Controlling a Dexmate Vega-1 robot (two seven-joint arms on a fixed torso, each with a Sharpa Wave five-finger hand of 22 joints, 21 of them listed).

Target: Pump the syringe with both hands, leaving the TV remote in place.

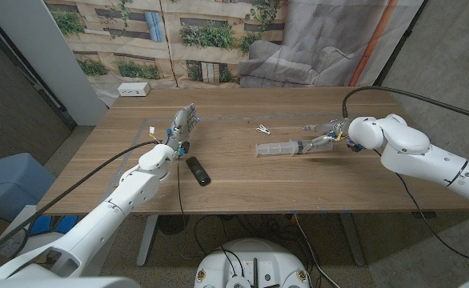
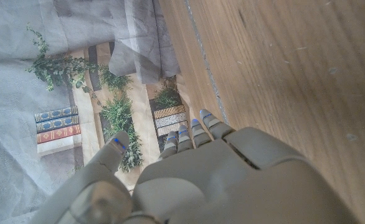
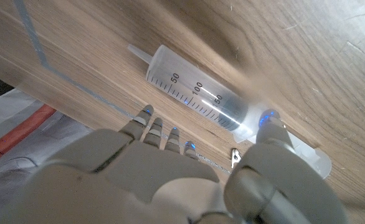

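As it lies flat, clear syringe (image 3: 195,93), black markings, plunger partly out

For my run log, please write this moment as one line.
syringe: lying on table, nozzle toward right hand | right hand: over barrel, grip open | left hand: empty, apart | TV remote: untouched

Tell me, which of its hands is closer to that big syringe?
The right hand: it is over the barrel of the syringe, fingers open. The left hand is across the table, near the TV remote.
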